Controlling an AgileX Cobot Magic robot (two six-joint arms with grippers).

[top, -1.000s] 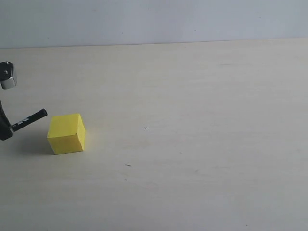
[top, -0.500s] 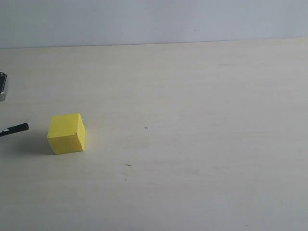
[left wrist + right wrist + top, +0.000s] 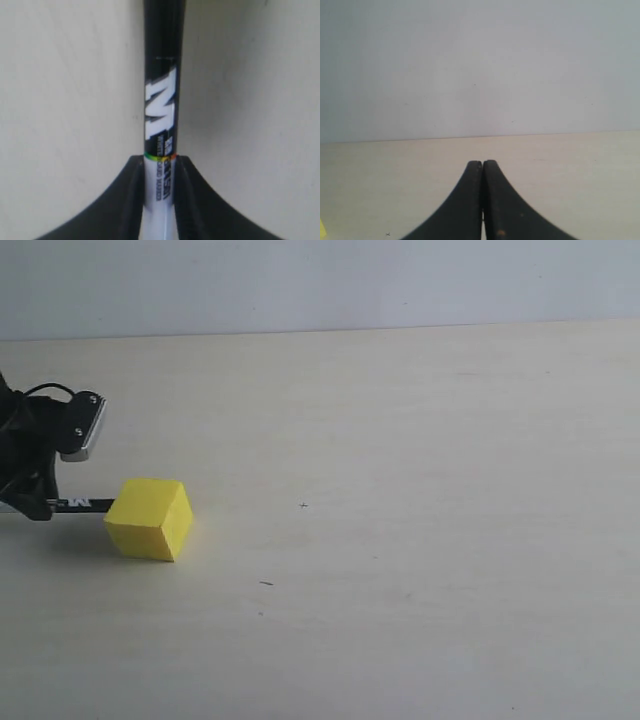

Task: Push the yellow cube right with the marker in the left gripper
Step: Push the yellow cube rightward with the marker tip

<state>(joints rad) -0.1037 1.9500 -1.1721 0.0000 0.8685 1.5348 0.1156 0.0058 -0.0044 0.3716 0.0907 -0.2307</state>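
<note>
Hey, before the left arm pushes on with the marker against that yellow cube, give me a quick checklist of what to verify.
1. Grip on the slim white-barrelled, black-capped marker: ok, the black two-fingered left gripper is shut on its barrel.
2. Marker tip against the bright yellow solid cube: ok, it reaches the cube's left face.
3. Push centred on that face: cannot tell.
4. Pale tabletop right of the cube: ok, nothing stands there.
5. Black right gripper: ok, shut and out of the exterior view.
</note>
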